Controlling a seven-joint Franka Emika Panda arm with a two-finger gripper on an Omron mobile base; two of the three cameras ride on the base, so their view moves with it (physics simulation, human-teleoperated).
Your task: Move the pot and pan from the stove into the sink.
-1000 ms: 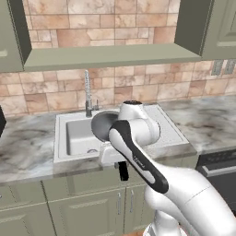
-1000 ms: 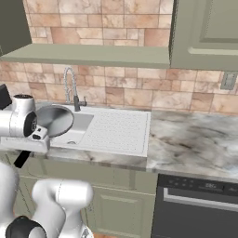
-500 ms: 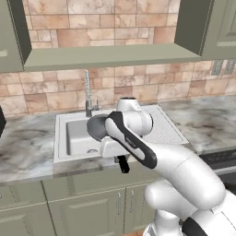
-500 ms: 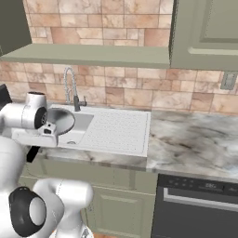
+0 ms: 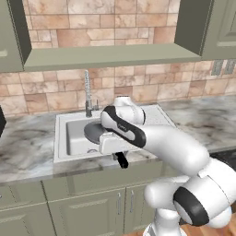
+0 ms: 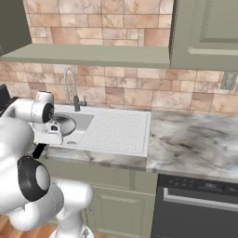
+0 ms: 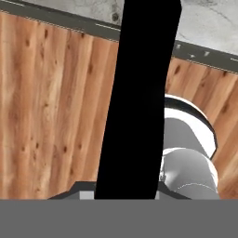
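The pan (image 5: 94,132) is a round steel disc tilted over the sink (image 5: 73,136), just in front of the faucet. Its long black handle (image 5: 122,160) points down toward the cabinet fronts. My gripper (image 5: 113,144) is shut on that handle, close to the pan's bowl. From the right base, the pan (image 6: 65,125) hangs over the sink (image 6: 82,122) basin with my gripper (image 6: 48,137) beside it. In the hand view the black handle (image 7: 139,93) runs straight up between my fingers. The pot and the stove are out of view.
A tall chrome faucet (image 5: 87,96) stands behind the basin. A ribbed drainboard (image 6: 118,132) lies to its right, then marbled counter (image 6: 195,139). A dark appliance front (image 6: 200,200) sits under the counter at right. A dark object (image 5: 2,123) pokes in at the left edge.
The arm has folded in and the hand has dropped, carrying the pan lower and further over the basin. The grip on the handle is unchanged.
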